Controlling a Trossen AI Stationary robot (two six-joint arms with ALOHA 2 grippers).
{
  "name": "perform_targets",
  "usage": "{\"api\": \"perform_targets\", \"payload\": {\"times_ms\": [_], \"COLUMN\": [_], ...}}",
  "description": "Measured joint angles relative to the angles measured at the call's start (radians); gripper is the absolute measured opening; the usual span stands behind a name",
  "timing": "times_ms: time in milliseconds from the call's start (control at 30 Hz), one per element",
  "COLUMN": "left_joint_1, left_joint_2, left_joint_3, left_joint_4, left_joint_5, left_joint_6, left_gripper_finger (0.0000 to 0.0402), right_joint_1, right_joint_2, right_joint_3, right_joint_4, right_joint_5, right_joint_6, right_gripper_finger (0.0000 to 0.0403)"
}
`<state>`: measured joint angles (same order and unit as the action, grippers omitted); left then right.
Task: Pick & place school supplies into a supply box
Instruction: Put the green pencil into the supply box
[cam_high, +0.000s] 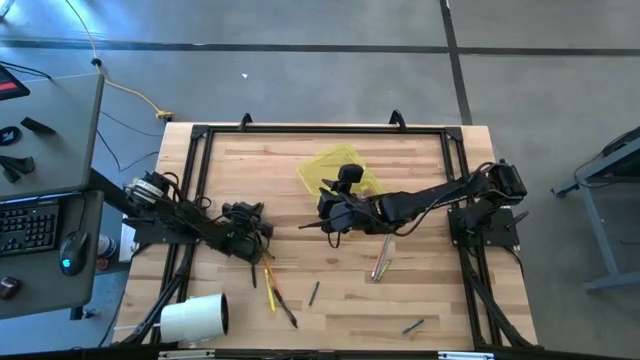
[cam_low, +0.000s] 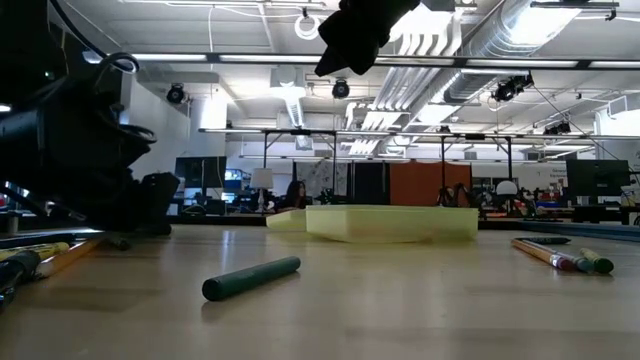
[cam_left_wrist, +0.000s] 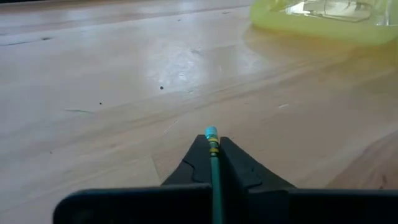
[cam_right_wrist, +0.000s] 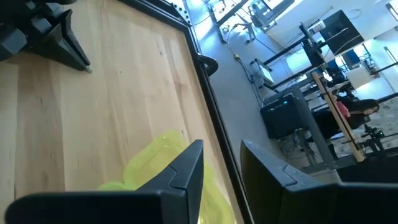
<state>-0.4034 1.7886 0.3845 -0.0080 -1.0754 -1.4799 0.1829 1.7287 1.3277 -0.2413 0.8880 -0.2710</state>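
Left end effector (cam_left_wrist: 214, 163) is clenched on a green pencil (cam_left_wrist: 212, 144), low over the counter (cam_left_wrist: 124, 81). Right end effector (cam_right_wrist: 221, 165), fingers apart and empty, hovers by the box (cam_high: 338, 172). Most supplies lie outside it: pens (cam_high: 275, 292), markers (cam_high: 383, 260).

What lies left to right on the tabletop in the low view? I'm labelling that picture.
Yellow pencil → dark green marker → yellow-green supply box → bundle of pencils and markers.
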Motion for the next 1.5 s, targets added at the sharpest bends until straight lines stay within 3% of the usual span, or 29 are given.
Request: {"api": "perform_targets", "payload": {"times_ms": [100, 333, 533, 633, 800, 967, 1133, 1300, 1500], "left_joint_1": [0.000, -0.002, 0.004, 0.047, 0.158, 0.272, 0.376, 0.448, 0.509], "left_joint_2": [-0.024, -0.194, -0.368, -0.433, -0.451, -0.358, -0.196, 0.016, 0.256], "left_joint_3": [0.004, 0.009, 0.009, 0.027, 0.115, 0.223, 0.384, 0.592, 0.846], "left_joint_4": [-0.002, -0.064, -0.022, 0.050, 0.196, 0.362, 0.426, 0.425, 0.428], "left_joint_5": [0.009, 0.077, 0.076, 0.107, 0.266, 0.402, 0.605, 0.736, 0.920], "left_joint_6": [0.001, 0.051, 0.310, 0.499, 0.879, 1.147, 1.272, 1.363, 1.371], "left_gripper_finger": [0.0049, 0.0032, 0.0034, 0.0035, 0.0033, 0.0037, 0.0035, 0.0037, 0.0047], "right_joint_1": [0.000, 0.028, 0.135, 0.177, 0.230, 0.253, 0.259, 0.259, 0.303], "right_joint_2": [0.000, -0.002, -0.041, -0.063, -0.085, -0.098, -0.100, -0.098, -0.092], "right_joint_3": [0.000, 0.000, -0.001, -0.001, -0.001, -0.001, -0.001, -0.001, -0.001], "right_joint_4": [0.000, -0.021, -0.048, -0.159, -0.406, -0.663, -0.872, -0.968, -0.976], "right_joint_5": [0.000, 0.040, 0.213, 0.162, 0.135, 0.106, -0.044, -0.153, -0.285], "right_joint_6": [0.000, 0.050, 0.044, 0.137, 0.386, 0.720, 1.051, 1.278, 1.480], "right_gripper_finger": [0.0091, 0.0091, 0.0088, 0.0089, 0.0090, 0.0090, 0.0090, 0.0090, 0.0090]}}
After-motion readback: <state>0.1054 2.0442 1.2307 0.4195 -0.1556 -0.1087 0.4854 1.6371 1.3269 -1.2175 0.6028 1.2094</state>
